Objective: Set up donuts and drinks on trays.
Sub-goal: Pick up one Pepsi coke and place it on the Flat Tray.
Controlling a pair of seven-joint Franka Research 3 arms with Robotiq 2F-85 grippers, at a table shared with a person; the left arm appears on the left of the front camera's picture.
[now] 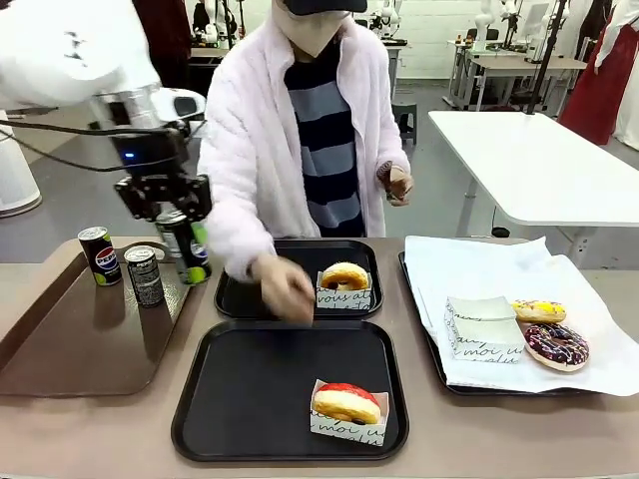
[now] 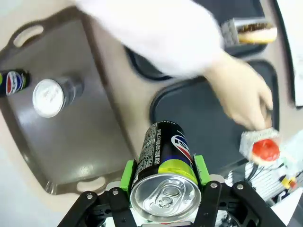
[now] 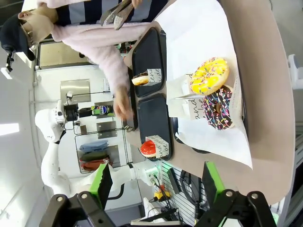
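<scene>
Pinching upright slim black green-accented soda can (image 1: 187,249), left claw (image 2: 164,176) hangs; matte black plastic trays (image 1: 260,389) lie to its right.

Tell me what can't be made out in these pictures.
- Front view: the person's reaching hand is motion-blurred; whether it holds anything is unclear.
- Front view: the left pincer hides the top of the held can.
- Right wrist view: the person's metal tool is cut by the top edge.
- Front view: script on the red donut's sleeve is too small to read.
</scene>
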